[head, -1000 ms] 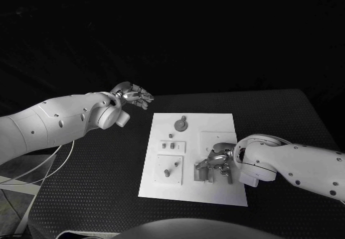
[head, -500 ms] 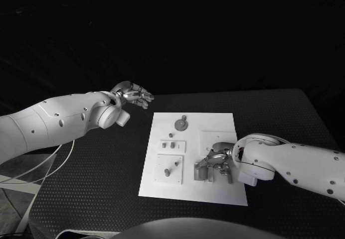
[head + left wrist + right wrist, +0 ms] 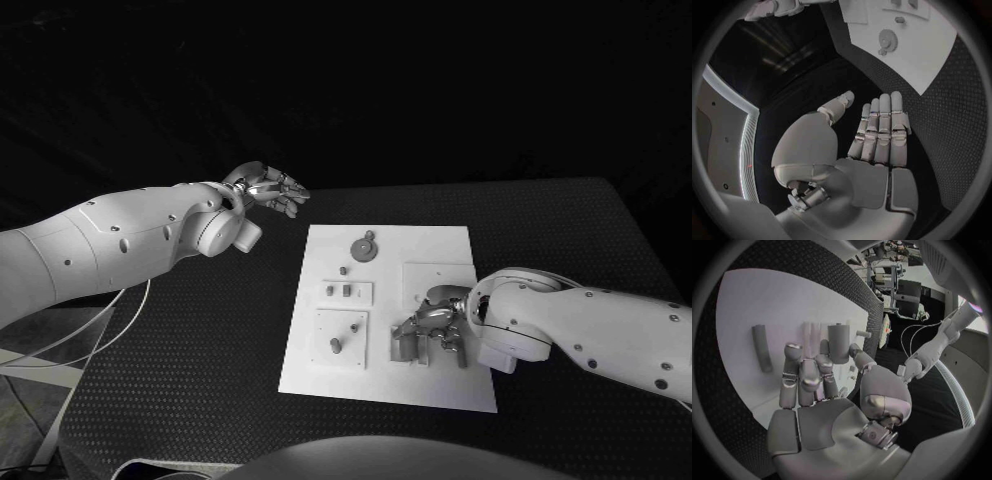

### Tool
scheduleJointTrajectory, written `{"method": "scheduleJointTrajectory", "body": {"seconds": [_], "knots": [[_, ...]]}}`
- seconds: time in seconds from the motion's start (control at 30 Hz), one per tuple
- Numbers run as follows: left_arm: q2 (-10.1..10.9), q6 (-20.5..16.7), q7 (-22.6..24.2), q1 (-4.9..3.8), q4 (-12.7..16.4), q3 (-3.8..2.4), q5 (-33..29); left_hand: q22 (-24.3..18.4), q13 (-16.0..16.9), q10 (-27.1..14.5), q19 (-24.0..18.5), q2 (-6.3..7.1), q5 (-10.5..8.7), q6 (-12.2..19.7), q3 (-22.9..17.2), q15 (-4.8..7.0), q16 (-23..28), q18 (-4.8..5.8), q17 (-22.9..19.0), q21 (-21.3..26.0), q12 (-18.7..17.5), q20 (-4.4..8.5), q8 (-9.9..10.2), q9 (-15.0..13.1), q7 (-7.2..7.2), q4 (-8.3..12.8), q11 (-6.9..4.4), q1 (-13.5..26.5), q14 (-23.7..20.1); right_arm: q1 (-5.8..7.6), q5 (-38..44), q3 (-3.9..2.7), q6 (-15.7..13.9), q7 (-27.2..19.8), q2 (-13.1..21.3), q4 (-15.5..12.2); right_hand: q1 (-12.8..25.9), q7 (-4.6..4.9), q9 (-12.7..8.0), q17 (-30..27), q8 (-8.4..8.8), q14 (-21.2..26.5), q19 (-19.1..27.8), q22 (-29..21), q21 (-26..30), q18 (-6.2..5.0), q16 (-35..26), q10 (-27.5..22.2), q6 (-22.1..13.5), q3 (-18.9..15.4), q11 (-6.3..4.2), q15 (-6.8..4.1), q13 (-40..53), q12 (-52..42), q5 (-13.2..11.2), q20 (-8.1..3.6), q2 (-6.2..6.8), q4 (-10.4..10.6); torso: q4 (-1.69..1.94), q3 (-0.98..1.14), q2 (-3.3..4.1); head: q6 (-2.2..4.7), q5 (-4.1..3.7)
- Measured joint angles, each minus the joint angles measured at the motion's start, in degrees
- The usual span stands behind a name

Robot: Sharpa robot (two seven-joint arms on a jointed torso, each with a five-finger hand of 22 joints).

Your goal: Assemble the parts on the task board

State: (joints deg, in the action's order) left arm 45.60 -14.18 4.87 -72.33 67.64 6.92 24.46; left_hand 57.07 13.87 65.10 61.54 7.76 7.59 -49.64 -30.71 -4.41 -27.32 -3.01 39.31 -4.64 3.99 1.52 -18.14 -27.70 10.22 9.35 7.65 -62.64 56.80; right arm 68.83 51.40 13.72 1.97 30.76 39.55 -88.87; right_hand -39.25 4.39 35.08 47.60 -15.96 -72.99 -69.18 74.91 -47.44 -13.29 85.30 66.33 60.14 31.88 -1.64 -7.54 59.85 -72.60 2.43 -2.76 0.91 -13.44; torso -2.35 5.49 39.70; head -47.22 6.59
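One grey part (image 3: 839, 342) between right hand's (image 3: 826, 390) fingers (image 3: 808, 375).

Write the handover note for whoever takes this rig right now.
Left hand: open, fingers straight, holding nothing, off the task board beyond its far left corner.
Right hand: low over the board's near right area, at a grey cylinder; whether it grips it, I cannot tell.
Gear sits at the far end; small parts lie mid-board, a loose rod lies flat.
Assembly remains unfinished.
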Motion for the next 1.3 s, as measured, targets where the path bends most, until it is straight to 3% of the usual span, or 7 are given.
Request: {"method": "scheduleJointTrajectory", "body": {"seconds": [0.2, 0.5, 0.67, 0.8, 1.03, 1.17, 1.3], "knots": [[0.0, 0.0, 0.0, 0.0, 0.0, 0.0, 0.0, 0.0, 0.0, 0.0, 0.0, 0.0, 0.0, 0.0, 0.0, 0.0, 0.0, 0.05, 0.0, 0.0, 0.0, 0.0, 0.0, 0.0, 0.0, 0.0, 0.0, 0.0, 0.0, -0.06, 0.0, 0.0, 0.0, 0.0, -0.1, 0.1, 1.2, 0.32, 0.1, 0.0, 0.21, 0.0, 0.0, 0.0, 0.0, 0.0, 0.0, -0.3, -0.3, 0.0, -0.08, 0.02, -0.2, 0.2, 0.0, 0.0, 1.63, 0.8, 0.0, -0.01, 0.0, 0.03, 0.01], [0.0, 0.0, 0.0, 0.0, 0.0, 0.0, 0.0, 0.0, 0.0, 0.0, 0.0, 0.0, 0.0, 0.0, 0.0, 0.0, 0.2, 0.1, 0.1, 0.0, 0.0, 0.0, 0.0, 0.0, 0.0, 0.0, 0.0, 0.0, 0.0, -0.11, 0.0, 0.0, 0.0, 0.0, -0.1, 0.1, 2.4, 0.44, 0.2, 0.0, 0.37, 0.1, 0.0, 0.0, 0.2, 0.0, -0.2, -0.6, -0.7, 1.6, 0.21, -0.09, -0.2, 0.2, 0.0, 0.0, 5.73, 3.5, 0.0, -0.01, 0.0, -0.03, 0.05], [0.0, 0.0, 0.0, 0.0, 0.0, 0.0, 0.0, 0.0, 0.0, 0.0, 0.0, 0.0, 0.0, 0.0, 0.0, 0.0, 0.2, 0.26, 0.1, 0.0, 0.0, 0.0, 0.0, 0.0, 0.0, 0.0, 0.0, 0.0, 0.0, -0.11, 0.0, -0.01, 0.0, 0.0, -0.1, 0.1, 2.3, 0.45, 0.2, 0.0, 0.37, 0.2, 0.0, 0.0, 0.2, 0.0, -0.2, -0.8, -0.8, 2.2, 0.0, -0.1, -0.2, 0.2, 0.0, 0.01, 6.29, 4.2, 0.0, -0.01, -0.01, -0.1, 0.09], [0.0, 0.0, 0.0, 0.0, 0.0, 0.0, 0.0, 0.0, 0.0, 0.0, 0.0, 0.0, 0.0, 0.0, 0.0, 0.0, 0.2, -0.35, 0.1, 0.0, 0.0, 0.0, 0.0, 0.0, 0.0, 0.0, 0.0, 0.0, 0.0, -0.11, 0.0, -0.01, 0.1, 0.0, -0.1, 0.1, 2.4, 0.45, 0.3, 0.1, 0.61, 0.2, 0.0, 0.0, 0.2, 0.0, -0.2, -0.8, -0.9, 2.5, 0.0, -0.1, -0.3, 0.2, 0.0, 0.01, 6.64, 4.8, -0.01, -0.01, -0.01, -0.15, 0.12], [0.0, 0.0, 0.0, 0.0, 0.0, 0.0, 0.0, 0.0, 0.0, 0.0, 0.0, 0.0, 0.0, 0.0, 0.0, 0.0, 0.2, -0.38, 0.1, 0.0, 0.0, 0.0, 0.0, 0.0, 0.0, 0.0, 0.0, 0.0, 0.0, -0.09, 0.0, -0.02, 0.2, 0.0, 0.0, 0.1, 2.5, 0.51, 0.4, 0.1, 1.02, 0.2, 0.0, 0.0, 0.2, 0.0, -0.2, -1.2, -1.5, 3.3, 0.41, -0.03, -0.3, 0.2, 0.0, 0.02, 7.92, 5.8, -0.01, -0.01, -0.01, -0.19, 0.13], [0.0, 0.0, 0.0, 0.0, -0.1, 0.0, 0.0, 0.0, 0.0, 0.0, 0.0, 0.0, 0.0, 0.0, 0.0, 0.0, 0.2, -0.37, 0.2, 0.0, 0.0, 0.0, 0.0, 0.0, 0.0, 0.0, 0.0, 0.0, 0.0, -0.08, 0.0, -0.04, 0.4, 0.0, 0.0, 0.1, 2.4, 0.42, 0.4, 0.2, 1.17, 0.4, 0.0, 0.0, 0.5, 0.0, -0.4, -1.8, -1.7, 4.1, 0.54, 0.17, -0.3, 0.2, 0.0, 0.05, 10.03, 7.3, -0.01, -0.01, -0.01, -0.2, 0.17], [0.0, 0.0, 0.0, 0.0, -0.1, 0.0, 0.0, 0.0, 0.0, 0.0, 0.0, 0.0, 0.0, 0.0, 0.0, 0.0, 0.2, -0.36, 0.2, 0.0, 0.0, 0.0, 0.0, 0.0, 0.0, 0.0, 0.0, 0.0, 0.0, -0.06, 0.0, -0.06, 0.5, -0.1, 0.0, 0.1, 2.1, 0.48, 0.4, 0.4, 1.42, 0.6, 0.1, 0.0, 0.5, 0.0, -0.4, -1.8, -1.9, 5.1, 0.62, 0.37, -0.3, 0.2, 0.2, 0.11, 11.25, 9.1, 0.01, -0.01, -0.01, -0.24, 0.21]]}}
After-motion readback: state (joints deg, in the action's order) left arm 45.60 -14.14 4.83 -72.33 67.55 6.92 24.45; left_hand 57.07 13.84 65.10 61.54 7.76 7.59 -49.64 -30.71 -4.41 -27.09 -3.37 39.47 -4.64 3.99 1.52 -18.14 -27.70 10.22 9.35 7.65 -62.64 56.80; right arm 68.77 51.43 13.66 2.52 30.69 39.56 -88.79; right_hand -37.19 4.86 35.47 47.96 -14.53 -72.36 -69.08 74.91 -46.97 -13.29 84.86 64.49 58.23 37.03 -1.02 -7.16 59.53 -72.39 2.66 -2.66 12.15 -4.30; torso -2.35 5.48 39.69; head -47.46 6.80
